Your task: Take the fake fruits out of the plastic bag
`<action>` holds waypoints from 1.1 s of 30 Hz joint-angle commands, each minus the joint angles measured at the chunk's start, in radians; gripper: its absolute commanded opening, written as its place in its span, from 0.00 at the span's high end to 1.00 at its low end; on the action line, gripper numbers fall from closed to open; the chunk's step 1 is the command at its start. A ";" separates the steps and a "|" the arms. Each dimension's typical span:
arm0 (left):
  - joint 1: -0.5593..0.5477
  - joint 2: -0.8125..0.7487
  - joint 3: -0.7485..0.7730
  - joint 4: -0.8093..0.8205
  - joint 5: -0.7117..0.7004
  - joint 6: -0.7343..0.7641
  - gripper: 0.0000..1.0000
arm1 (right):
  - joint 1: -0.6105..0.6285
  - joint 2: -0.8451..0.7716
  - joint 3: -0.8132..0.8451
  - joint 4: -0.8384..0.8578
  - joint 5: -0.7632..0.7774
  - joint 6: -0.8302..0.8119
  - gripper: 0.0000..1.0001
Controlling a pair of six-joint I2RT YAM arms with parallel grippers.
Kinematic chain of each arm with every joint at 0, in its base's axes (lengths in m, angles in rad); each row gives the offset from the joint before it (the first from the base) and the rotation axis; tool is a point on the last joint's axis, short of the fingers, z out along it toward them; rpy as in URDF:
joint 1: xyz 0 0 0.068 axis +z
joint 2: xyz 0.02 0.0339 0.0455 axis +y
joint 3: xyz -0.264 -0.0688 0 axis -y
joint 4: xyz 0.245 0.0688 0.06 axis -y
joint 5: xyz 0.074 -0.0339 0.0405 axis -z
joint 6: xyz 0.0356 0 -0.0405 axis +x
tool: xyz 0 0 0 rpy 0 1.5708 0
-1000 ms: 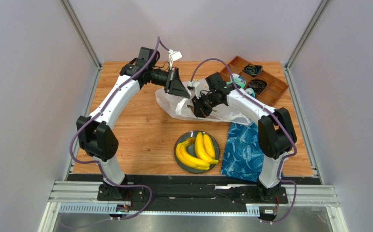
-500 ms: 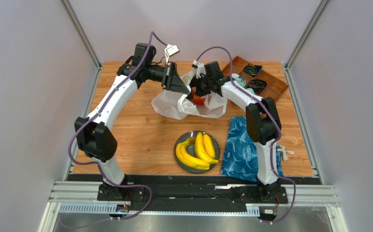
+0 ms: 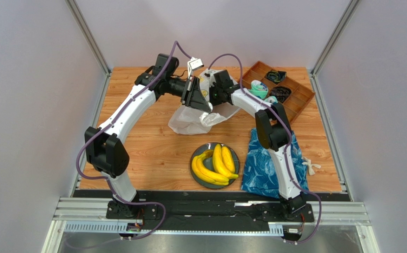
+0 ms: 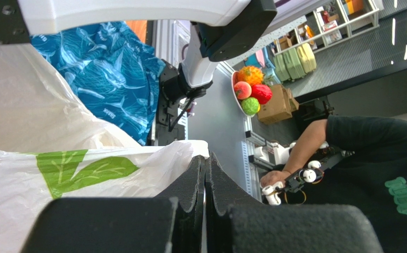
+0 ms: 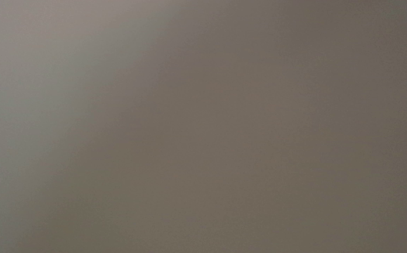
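The white plastic bag hangs bunched at the back centre of the table. My left gripper is shut on the bag's upper edge; in the left wrist view its jaws are pressed together on the white film. The right arm's wrist presses into the bag's top right beside the left gripper. Its fingers are hidden, and the right wrist view is a blank grey-brown blur. Two yellow banana bunches lie on a dark plate in front. No other fruit shows on the table.
A blue patterned cloth lies right of the plate, also behind the bag in the left wrist view. A wooden compartment tray with a teal sock and dark cables stands back right. A small white item lies at the right edge.
The right arm has moved down and back at the bag, beside the left gripper. A red fruit seen at the bag half a second ago no longer shows.
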 commanded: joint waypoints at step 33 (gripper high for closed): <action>0.025 -0.010 0.084 -0.411 -0.168 0.483 1.00 | -0.001 -0.234 -0.313 -0.269 -0.045 -0.249 0.73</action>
